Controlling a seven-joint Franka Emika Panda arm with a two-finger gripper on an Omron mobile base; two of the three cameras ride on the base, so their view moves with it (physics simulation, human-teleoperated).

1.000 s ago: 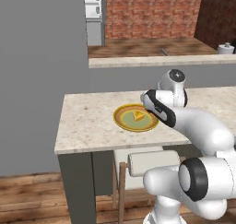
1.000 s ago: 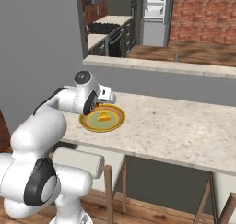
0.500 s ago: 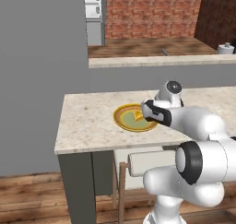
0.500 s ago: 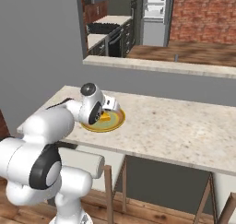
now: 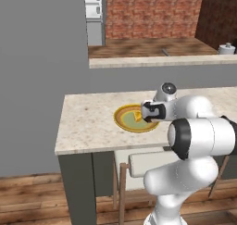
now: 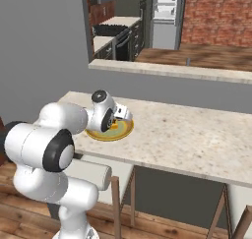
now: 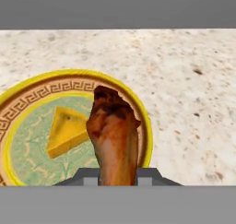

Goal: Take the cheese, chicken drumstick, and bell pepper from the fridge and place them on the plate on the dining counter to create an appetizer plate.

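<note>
Lower and nearer than 1 second ago, the tool [image 5: 147, 112] is now sitting just over the right rim of the plate [image 5: 124, 122], with the forearm folding back toward the robot's body. In the right base picture the tool [image 6: 116, 121] is hanging over the far side of the plate [image 6: 125, 133], the wrist joint covering much of it.

The tool is pinching the drumstick [image 7: 113, 136]: seen from the hand camera, the brown-orange piece is rising from between the 2 dark tips [image 7: 148, 176] with its thicker, darker end pointing away from the camera. It is hanging over the plate's [image 7: 55, 86] right part, crossing the yellow rim; whether it is touching the dish cannot be told.

The cheese [image 7: 67, 131] is lying on the pale green centre of the plate, just left of the drumstick, a yellow wedge with its point aiming toward the far side. In the left base picture the cheese [image 5: 137, 115] is showing as a small yellow block beside the tool.

The plate is resting on the counter [image 5: 85, 122], a beige speckled slab on a dark grey base, toward its left end in the right base picture. The counter [image 6: 197, 139] is stretching off to the right. The fridge [image 6: 165, 14] is standing far behind, beyond the wooden-topped ledge [image 6: 167, 68] and next to the brick wall [image 6: 219, 14].
</note>
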